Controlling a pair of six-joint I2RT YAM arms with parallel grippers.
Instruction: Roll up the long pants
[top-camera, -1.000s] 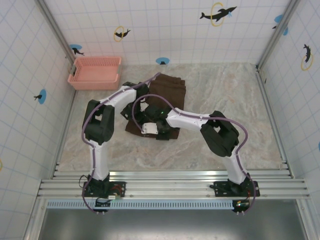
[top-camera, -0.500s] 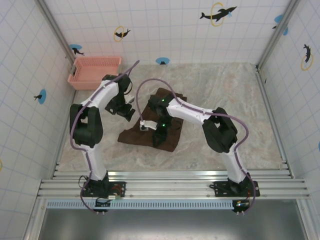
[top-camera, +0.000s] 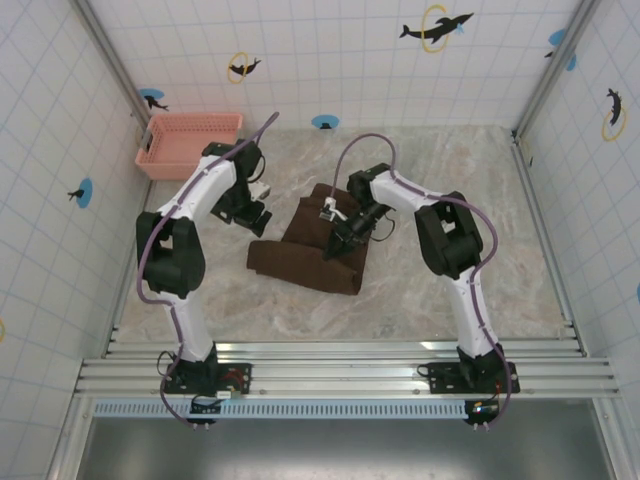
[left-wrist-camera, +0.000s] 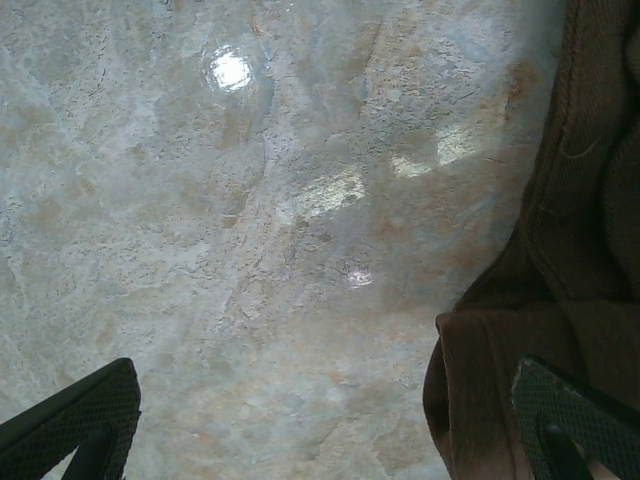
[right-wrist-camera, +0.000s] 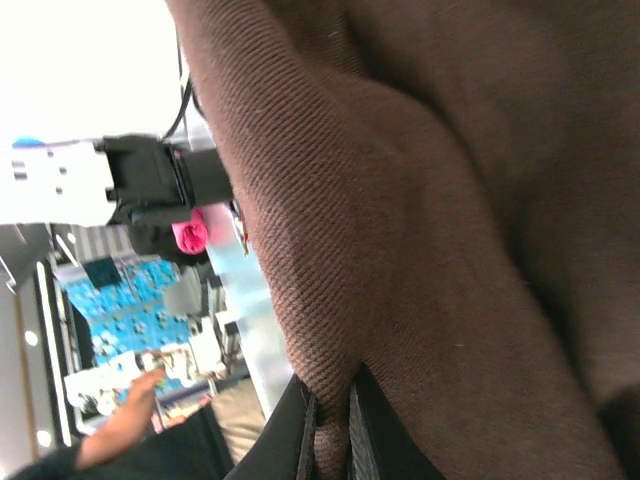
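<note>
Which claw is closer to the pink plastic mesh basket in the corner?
Left. The left gripper hovers just right of the pink plastic mesh basket; the right gripper is farther off, pinching the dark brown fabric pants.

The supporting surface is provided by a table with a glossy, beige marbled top, on which bright light reflections are visible. Two items are carried directly on it. The long pants, dark brown and gathered into a compact folded bundle, are laid near the centre, slightly to the left. A pink mesh basket is located in the far left corner, well apart from the long pants.
</note>
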